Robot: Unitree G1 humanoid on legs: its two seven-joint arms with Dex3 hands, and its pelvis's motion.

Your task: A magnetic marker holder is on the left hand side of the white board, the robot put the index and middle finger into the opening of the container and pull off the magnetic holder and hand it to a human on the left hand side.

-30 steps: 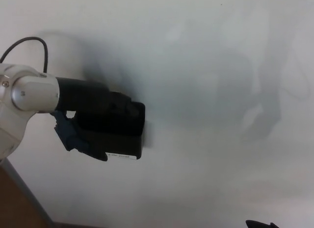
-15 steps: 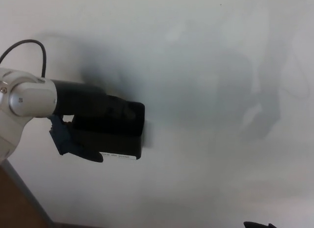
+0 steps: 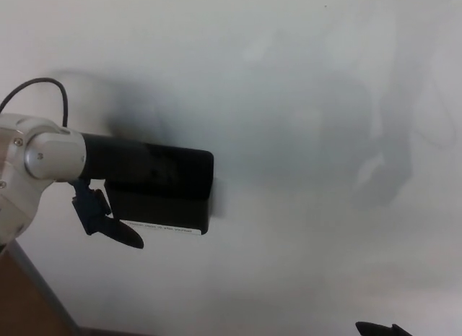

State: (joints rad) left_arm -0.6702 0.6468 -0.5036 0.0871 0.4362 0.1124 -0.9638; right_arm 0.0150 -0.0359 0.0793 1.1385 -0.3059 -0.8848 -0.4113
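Nearly the whole frame is being filled by a white board, its surface greyed by smudges and soft shadows, with a darker smear toward the right. A strip of brown is being shown past the board's edge at the lower left corner. The black magnetic marker holder is being seen at the left centre of the frame, flat against the board, with a small white label along its lower edge. The left hand is being brought in from the left edge on a white arm with a thin black cable looping above it; the black hand is being laid along the top of the holder and merges with it, so whether the fingers are inside the opening or closed on the holder cannot be told. A blue-and-black thumb is being held below the hand, just left of the holder's lower corner. At the bottom right edge only a black tip of the right hand is being shown, and its state cannot be told.
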